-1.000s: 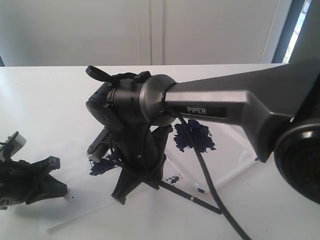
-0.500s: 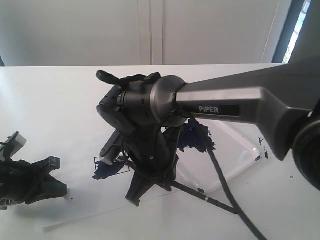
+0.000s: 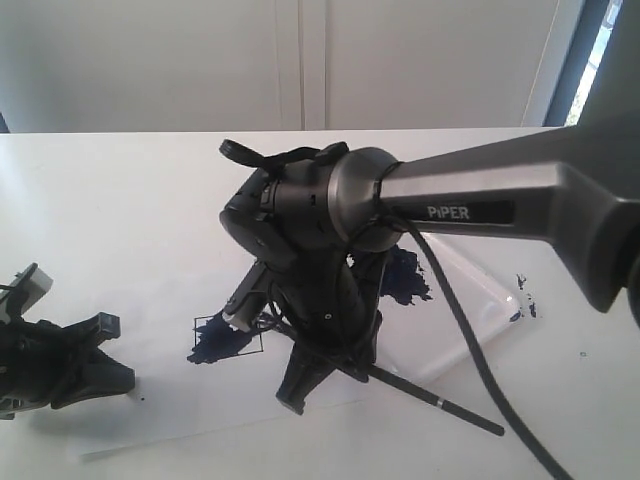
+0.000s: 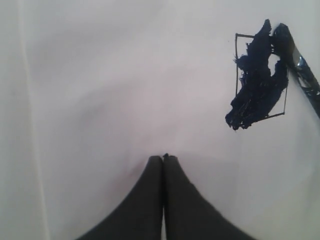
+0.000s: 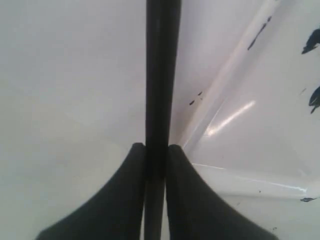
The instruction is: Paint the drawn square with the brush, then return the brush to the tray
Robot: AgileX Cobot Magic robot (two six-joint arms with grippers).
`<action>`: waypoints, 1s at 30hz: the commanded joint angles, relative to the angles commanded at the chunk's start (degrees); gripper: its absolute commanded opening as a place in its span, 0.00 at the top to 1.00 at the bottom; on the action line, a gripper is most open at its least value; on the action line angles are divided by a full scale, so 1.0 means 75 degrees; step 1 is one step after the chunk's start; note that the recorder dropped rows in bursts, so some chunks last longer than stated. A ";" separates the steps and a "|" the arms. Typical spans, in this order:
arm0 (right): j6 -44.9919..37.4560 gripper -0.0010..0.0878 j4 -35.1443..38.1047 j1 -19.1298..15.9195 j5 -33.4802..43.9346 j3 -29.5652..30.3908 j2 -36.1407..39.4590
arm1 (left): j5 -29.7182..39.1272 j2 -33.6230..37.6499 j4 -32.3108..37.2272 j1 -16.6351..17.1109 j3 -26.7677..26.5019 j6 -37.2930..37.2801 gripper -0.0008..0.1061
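The drawn square [image 3: 226, 338] is a small pen outline on the white paper, mostly smeared dark blue, and shows again as the drawn square [image 4: 260, 80] in the left wrist view. My right gripper [image 3: 308, 388] points down just right of it, shut on the black handle of the brush [image 5: 161, 75]. The handle end [image 3: 440, 405] sticks out to the lower right. The brush's blue tip [image 4: 281, 36] touches the square's edge. The tray [image 3: 480, 340], with its blue blotch [image 3: 402, 280], lies behind the right arm. My left gripper [image 4: 163, 159] is shut and holds nothing, away from the square.
The white paper sheet [image 3: 170, 420] under the square reaches the table's front. The thick right arm [image 3: 470, 200] and its black cable [image 3: 470, 350] cross over the tray. The tray's rim [image 5: 235, 65] runs close beside the held handle.
The right arm has carried the brush to the right, to the square's edge. The painted square, partly covered before, now shows. The left gripper has not moved.
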 joint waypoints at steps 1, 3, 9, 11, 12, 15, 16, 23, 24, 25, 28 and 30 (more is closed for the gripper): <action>0.0000 0.99 0.0000 0.0000 0.0000 0.0000 -0.0150 | 0.0021 0.0000 0.0000 0.0000 0.0000 0.0000 0.99; 0.0000 0.99 0.0000 0.0000 0.0000 0.0000 -0.0444 | 0.0021 0.0000 0.0000 0.0000 0.0000 0.0000 0.99; 0.0000 0.99 0.0303 0.0000 0.0000 0.0000 -0.0820 | -0.0020 0.0000 0.0000 0.0000 0.0000 0.0000 0.99; -0.0057 0.99 0.0544 0.0000 0.0000 0.0000 -0.0802 | -0.0039 0.0000 0.0000 0.0000 0.0000 0.0000 0.99; -0.0062 0.99 0.0627 0.0000 0.0000 0.0000 -0.0753 | -0.0052 0.0000 0.0000 0.0000 0.0000 0.0000 0.99; -0.0123 0.99 0.0684 0.0000 0.0000 0.0050 -0.0622 | -0.0052 0.0000 0.0000 0.0000 0.0000 0.0000 0.99; -0.0132 0.99 0.0684 0.0000 0.0000 0.0111 -0.0586 | -0.0052 0.0000 0.0000 0.0000 0.0000 0.0000 0.99; -0.0173 0.99 0.0548 0.0000 0.0000 0.0756 -0.0553 | -0.0052 0.0000 0.0000 0.0000 0.0000 0.0000 0.99; -0.0173 0.99 0.0533 0.0000 0.0000 0.0880 -0.0553 | -0.0052 0.0000 0.0000 0.0000 0.0000 0.0000 0.99; -0.0173 0.99 0.0531 0.0000 0.0000 0.0943 -0.0553 | -0.0052 0.0000 0.0000 0.0000 0.0000 0.0000 0.99; -0.0173 0.99 0.0531 0.0000 0.0000 0.0992 -0.0553 | -0.0052 0.0000 0.0000 0.0000 0.0000 0.0000 0.99; -0.0173 0.99 0.0531 0.0000 0.0000 0.0992 -0.0553 | -0.0052 0.0000 0.0000 0.0000 0.0000 0.0000 0.99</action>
